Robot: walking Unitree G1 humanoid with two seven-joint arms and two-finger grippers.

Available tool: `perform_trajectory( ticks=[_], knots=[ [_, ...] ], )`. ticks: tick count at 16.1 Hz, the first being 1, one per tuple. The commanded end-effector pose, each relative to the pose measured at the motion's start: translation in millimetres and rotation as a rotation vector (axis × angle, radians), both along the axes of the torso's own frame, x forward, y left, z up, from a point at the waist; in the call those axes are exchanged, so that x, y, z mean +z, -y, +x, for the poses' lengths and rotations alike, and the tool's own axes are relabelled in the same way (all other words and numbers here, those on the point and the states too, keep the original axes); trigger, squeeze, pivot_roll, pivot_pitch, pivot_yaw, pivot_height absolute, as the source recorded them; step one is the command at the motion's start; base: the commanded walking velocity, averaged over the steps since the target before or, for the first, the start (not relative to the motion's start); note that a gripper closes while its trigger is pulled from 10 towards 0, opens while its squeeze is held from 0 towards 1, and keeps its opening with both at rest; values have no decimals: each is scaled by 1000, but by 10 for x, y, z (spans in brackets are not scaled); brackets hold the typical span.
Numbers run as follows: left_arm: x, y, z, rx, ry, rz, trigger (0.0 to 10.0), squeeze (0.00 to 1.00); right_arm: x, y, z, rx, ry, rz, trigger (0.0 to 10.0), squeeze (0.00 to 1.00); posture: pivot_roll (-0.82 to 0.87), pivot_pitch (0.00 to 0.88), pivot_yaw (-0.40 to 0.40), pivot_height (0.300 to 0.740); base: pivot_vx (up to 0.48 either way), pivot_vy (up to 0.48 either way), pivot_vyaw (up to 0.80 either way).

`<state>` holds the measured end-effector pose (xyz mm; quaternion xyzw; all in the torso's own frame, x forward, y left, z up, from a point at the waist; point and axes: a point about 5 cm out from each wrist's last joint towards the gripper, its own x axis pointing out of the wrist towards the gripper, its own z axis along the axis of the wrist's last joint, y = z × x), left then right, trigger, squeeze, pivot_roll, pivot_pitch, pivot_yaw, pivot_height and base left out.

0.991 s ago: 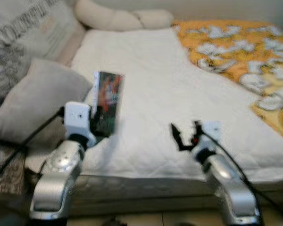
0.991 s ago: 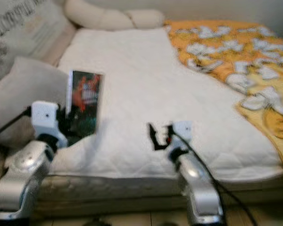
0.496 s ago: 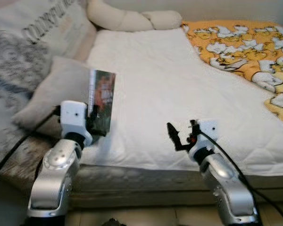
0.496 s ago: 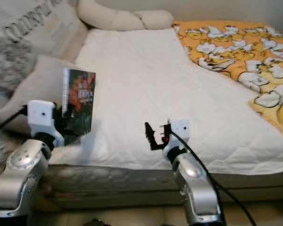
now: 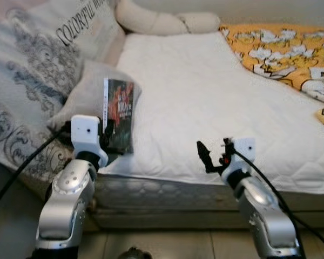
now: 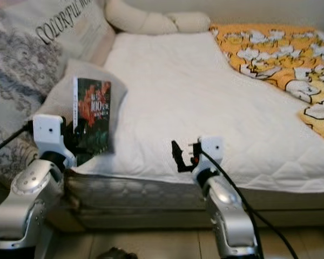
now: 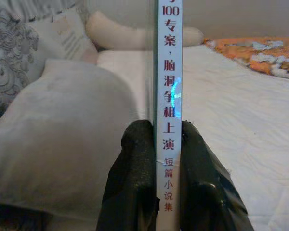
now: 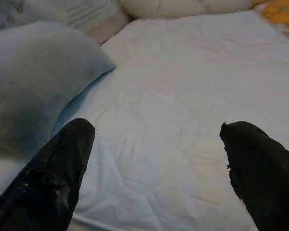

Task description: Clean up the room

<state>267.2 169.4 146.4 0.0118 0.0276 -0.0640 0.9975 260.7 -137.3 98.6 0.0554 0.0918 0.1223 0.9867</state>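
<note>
Printed pillow (image 5: 38,70): filling more of the left side than a second ago, since the camera is swinging leftward.
Left gripper (image 7: 156,159): keeping its fingers clamped on the book (image 5: 119,114), upright over the mattress (image 5: 205,97) corner.
Right gripper (image 5: 213,155): hovering empty, fingers spread apart.
Meaning: book likely being carried off to storage.

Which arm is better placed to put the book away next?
Left. The left gripper already clamps the book upright by its spine; the right gripper hangs open above the white mattress.
</note>
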Motion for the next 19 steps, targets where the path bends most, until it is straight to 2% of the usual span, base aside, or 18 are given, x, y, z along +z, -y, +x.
perform_trajectory(
  ticks=[1, 12, 14, 16, 17, 19],
  knots=[
    [124, 64, 26, -29, 62, 3, 10000, 0, 3, 7, -12, 3, -5, 0, 10000, 0, -19, 13, 38, 740, 322, 0, 0],
    [146, 31, 29, -21, 64, 10, 10000, 0, -10, -18, 19, 13, -13, 9, 10000, 0, -1, 26, 32, 740, 378, 0, 0],
    [129, 70, 18, -46, 54, 2, 10000, 0, -19, -21, 7, 22, -23, 16, 10000, 0, -5, 27, 33, 740, 386, 0, 0],
    [86, 147, -6, -77, 38, 0, 10000, 0, -32, -10, -13, 12, -39, 42, 10000, 0, -7, 28, 33, 740, 386, 0, -775],
    [66, 215, -23, -96, 32, -9, 10000, 0, -35, 21, -19, 8, -28, 3, 10000, 0, -13, 32, 32, 740, 379, 0, 0],
    [51, 260, -29, -106, 27, -11, 10000, 0, -35, 32, -21, 9, -29, -2, 10000, 0, -18, 34, 29, 740, 375, 0, 0]
  ],
)
